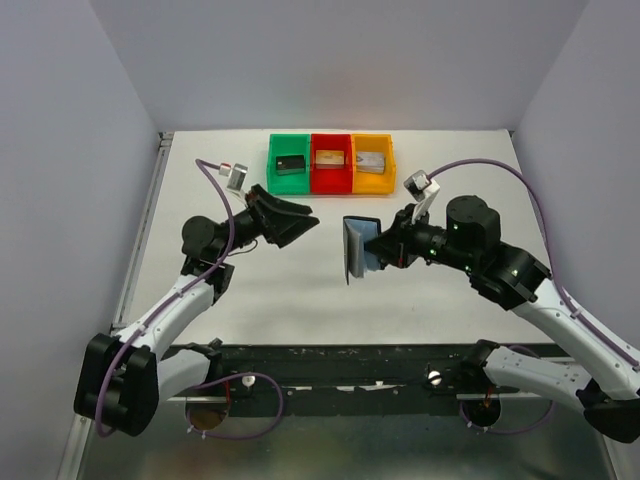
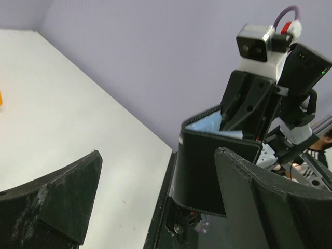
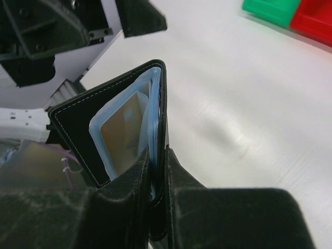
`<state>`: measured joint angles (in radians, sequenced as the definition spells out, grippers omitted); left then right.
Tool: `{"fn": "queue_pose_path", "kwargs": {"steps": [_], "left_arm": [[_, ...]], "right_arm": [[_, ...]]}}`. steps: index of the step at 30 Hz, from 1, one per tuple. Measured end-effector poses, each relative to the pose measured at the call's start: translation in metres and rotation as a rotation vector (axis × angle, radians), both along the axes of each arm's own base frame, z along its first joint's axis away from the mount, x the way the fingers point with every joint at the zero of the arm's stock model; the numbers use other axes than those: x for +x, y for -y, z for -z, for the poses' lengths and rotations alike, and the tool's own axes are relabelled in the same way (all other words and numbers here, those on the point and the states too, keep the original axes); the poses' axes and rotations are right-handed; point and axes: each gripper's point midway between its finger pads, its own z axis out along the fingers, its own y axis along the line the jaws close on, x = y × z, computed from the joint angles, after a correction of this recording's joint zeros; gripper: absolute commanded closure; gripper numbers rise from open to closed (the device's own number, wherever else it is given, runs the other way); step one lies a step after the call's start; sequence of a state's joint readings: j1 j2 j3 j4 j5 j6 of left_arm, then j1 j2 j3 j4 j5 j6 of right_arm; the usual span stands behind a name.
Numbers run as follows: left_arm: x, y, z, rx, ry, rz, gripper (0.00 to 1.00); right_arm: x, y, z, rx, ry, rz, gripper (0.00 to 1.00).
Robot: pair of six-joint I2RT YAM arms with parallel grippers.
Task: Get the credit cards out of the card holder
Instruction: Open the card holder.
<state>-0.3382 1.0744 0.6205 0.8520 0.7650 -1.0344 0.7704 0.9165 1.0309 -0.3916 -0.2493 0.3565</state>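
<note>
- R gripper (image 3: 158, 171) pinched tight on holder (image 3: 78, 124), gripping its inner leaves near one edge.
- Holder upright & part open, over mid-table (image 1: 250, 290); held clear of the top.
- Tan-gold card (image 3: 124, 129) sits inside a bluish pocket.
- L gripper (image 1: 300, 225) spread wide, empty, aimed at holder, near but apart.
- Bins (image 1: 330, 185) at far edge, side by side.
</note>
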Motion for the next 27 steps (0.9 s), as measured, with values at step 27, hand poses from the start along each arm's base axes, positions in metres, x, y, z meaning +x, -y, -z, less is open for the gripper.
{"fn": "queue_pose_path", "kwargs": {"steps": [27], "left_arm": [[-0.043,0.074,0.053,0.119,-0.007,0.162,0.02]], "right_arm": [[0.030,0.031,0.044,-0.205,-0.161,0.268,0.99]]}}
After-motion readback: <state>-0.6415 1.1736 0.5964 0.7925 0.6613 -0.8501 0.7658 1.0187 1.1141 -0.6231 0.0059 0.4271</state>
